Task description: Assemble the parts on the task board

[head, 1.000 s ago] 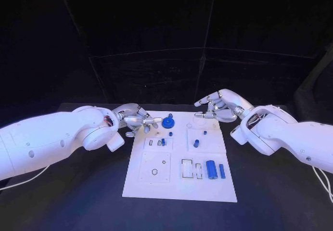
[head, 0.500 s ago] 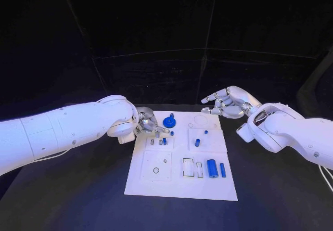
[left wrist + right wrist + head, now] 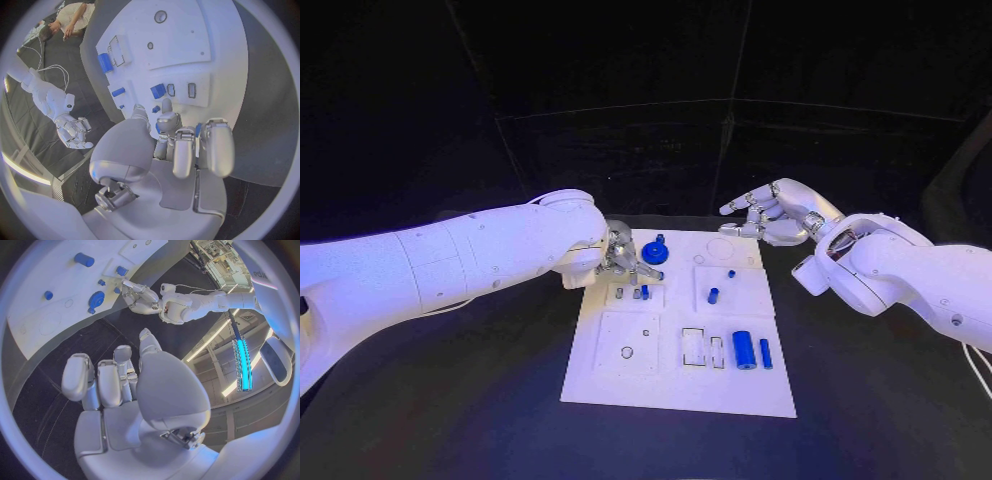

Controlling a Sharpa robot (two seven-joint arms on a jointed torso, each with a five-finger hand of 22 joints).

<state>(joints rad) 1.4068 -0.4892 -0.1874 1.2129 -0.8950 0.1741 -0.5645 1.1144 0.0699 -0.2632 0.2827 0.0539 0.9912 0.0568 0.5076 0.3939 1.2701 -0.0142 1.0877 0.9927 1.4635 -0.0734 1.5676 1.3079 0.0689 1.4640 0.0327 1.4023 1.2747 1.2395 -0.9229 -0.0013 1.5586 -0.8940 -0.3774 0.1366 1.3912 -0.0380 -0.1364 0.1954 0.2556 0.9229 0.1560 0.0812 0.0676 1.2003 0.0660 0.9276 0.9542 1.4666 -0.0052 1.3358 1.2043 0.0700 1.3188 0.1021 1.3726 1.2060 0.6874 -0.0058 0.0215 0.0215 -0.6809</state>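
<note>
Fingers of the left hand [image 3: 626, 262] curl down over small blue parts [image 3: 643, 292] on the task board [image 3: 678, 390], whether pinching, I cannot tell; right hand [image 3: 776, 215] hovers spread, apart; parts look light, rigid (slippery, probably); grip their sides.

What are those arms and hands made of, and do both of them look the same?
Both look alike. Each arm is a chain of smooth, rounded, glossy white shells, the left arm and the right arm. A thin pale cable trails beside each one. The left hand and right hand are silver metal with many jointed fingers, pale padded tips and a domed silvery back.
</note>
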